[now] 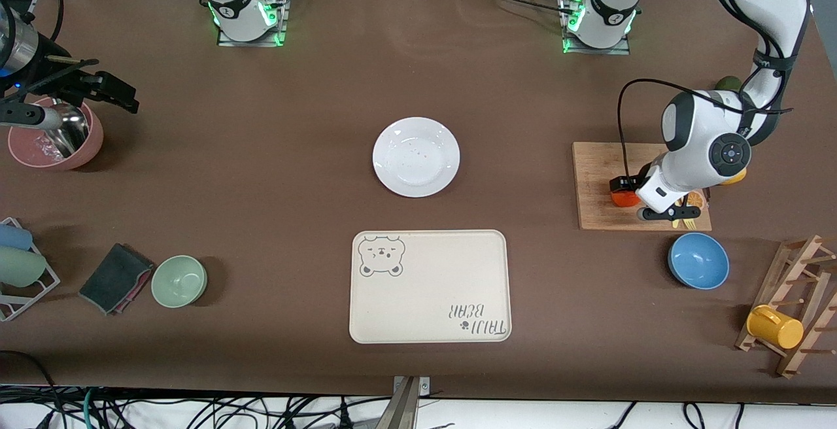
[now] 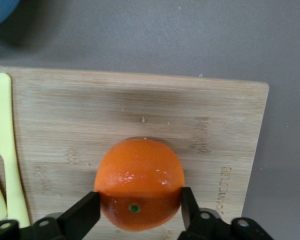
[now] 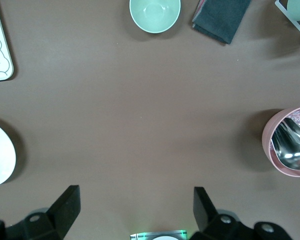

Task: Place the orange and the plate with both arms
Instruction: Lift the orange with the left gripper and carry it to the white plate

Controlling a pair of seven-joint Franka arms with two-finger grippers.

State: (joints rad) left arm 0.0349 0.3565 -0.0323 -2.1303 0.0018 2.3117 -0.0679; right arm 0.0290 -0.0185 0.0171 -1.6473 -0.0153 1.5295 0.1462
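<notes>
Left gripper (image 2: 137,207) pinches the orange (image 2: 139,182) on the cutting board (image 2: 140,110) at the left arm's end of the surface. Right gripper (image 3: 135,205) waits, fingers spread, over bare surface beside the pink bowl (image 1: 55,138). The plate (image 1: 416,156) sits mid-surface, well apart from the board.

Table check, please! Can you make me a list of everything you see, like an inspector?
Surface: brown table, nothing spilled.
Job's things: orange on the cutting board; plate mid-table, nothing on it.
Clutter: bear tray, green bowl, blue bowl, pink bowl with ladle, cloth, yellow cup.
Grippers: left tool shut on orange; right tool open, waiting over table.
Cables: along the front edge.
Surroundings: two more white robot arms and equipment at the back edge.
</notes>
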